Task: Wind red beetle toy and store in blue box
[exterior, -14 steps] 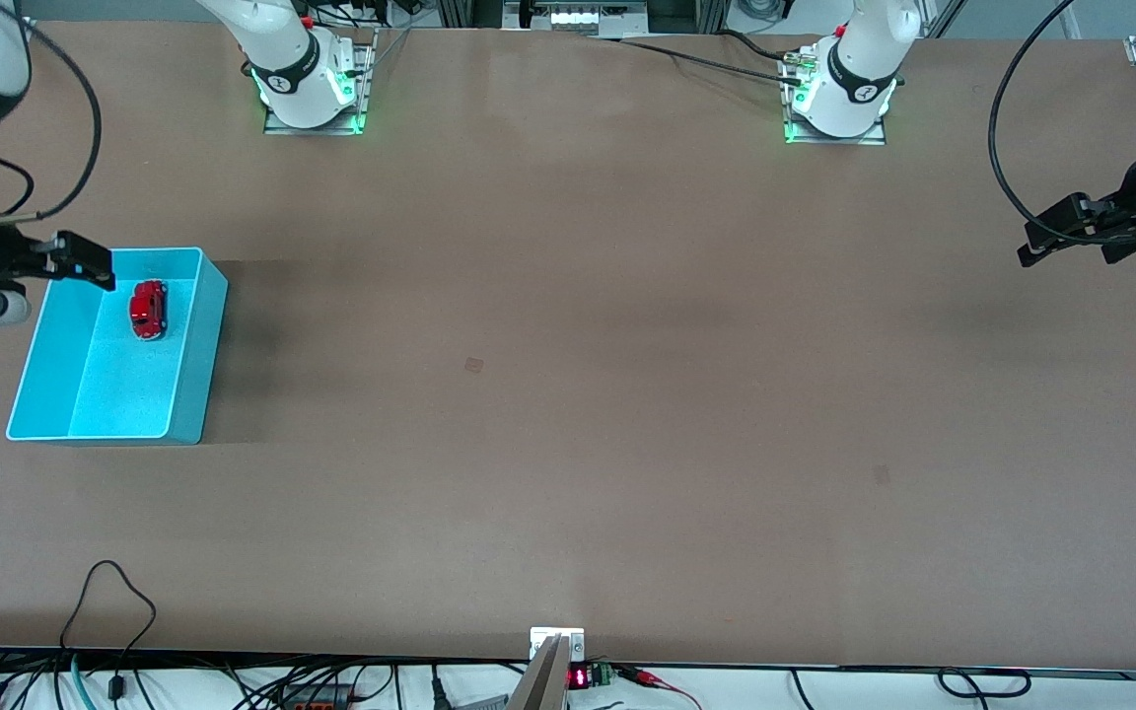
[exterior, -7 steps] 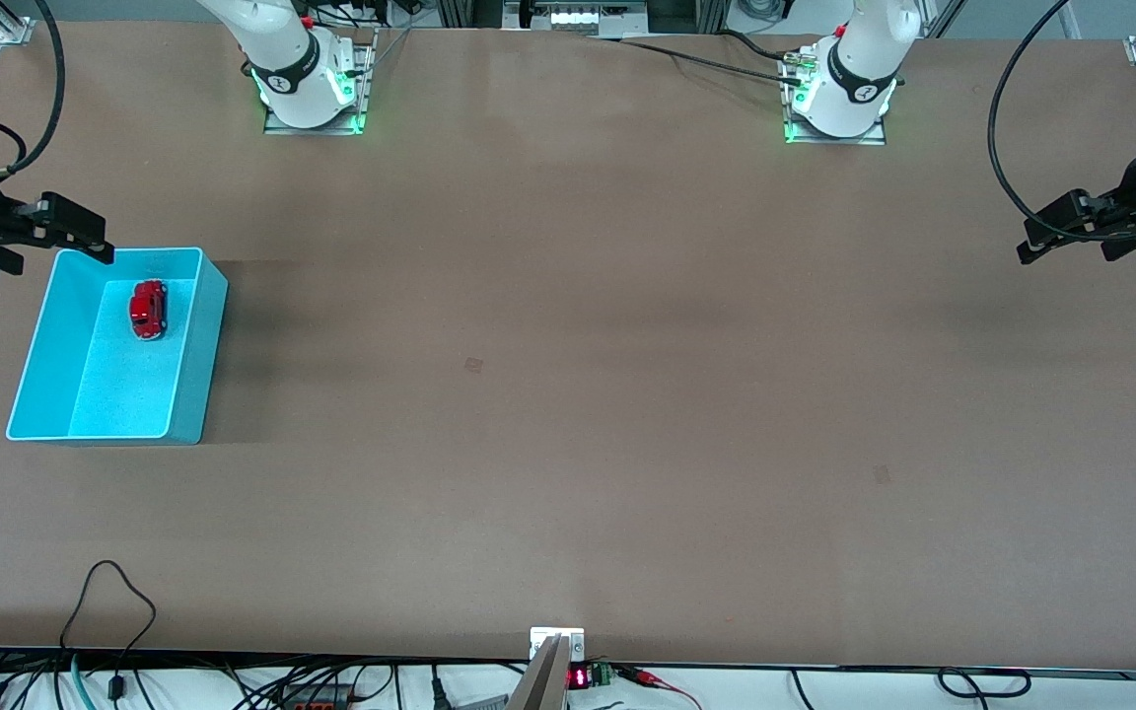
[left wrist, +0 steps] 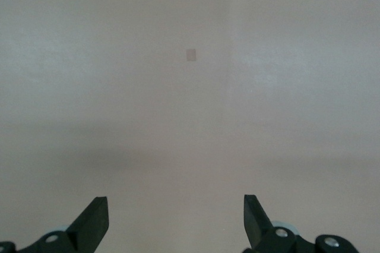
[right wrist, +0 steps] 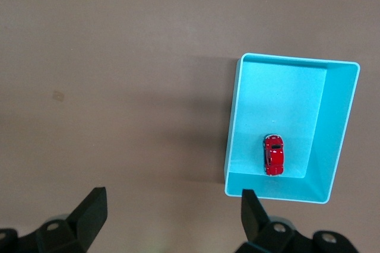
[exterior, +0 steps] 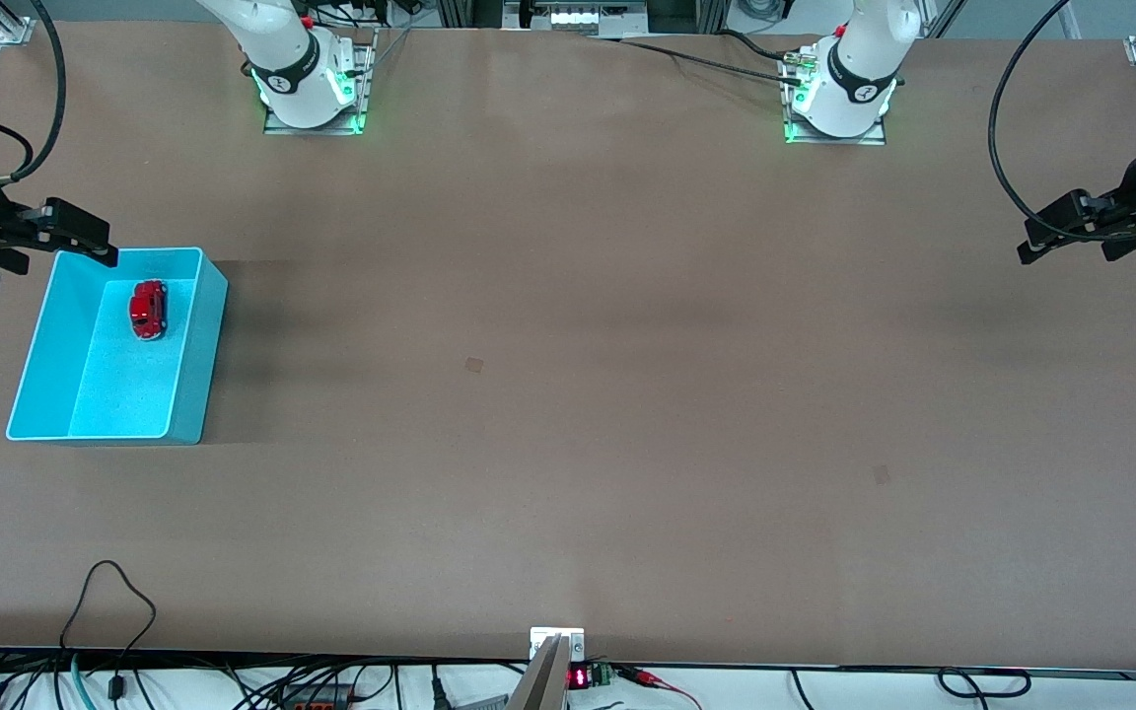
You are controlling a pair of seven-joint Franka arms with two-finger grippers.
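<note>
Red beetle toy [exterior: 148, 310] inside the blue box [exterior: 191, 258], on the box floor, in the part of the box farther from the front camera; upright on its wheels, long axis along the box's longer side. In the right wrist view, red beetle toy [right wrist: 274, 155] close to the short wall of the blue box [right wrist: 233, 123] nearest that gripper, apart from both long walls.

Blue box open-topped, flat on the brown table [exterior: 568, 394], toward the right arm's end, well apart from both arm bases.

Right gripper [exterior: 85, 247] up in the air over the box's corner farthest from the front camera — jaws spread wide, holding nothing. In its own wrist view, right gripper [right wrist: 172, 208] with black fingers [right wrist: 89, 211] far apart, bare table between them, one fingertip over the box's short wall.

Left gripper [exterior: 1046, 242] up in the air over bare table at the left arm's end, well apart from box and toy; arm waiting. In its own wrist view, left gripper [left wrist: 175, 217] with jaws wide, empty — only tabletop between the black fingers [left wrist: 95, 220].

Small darker square mark [exterior: 473, 365] on the table near its middle.
</note>
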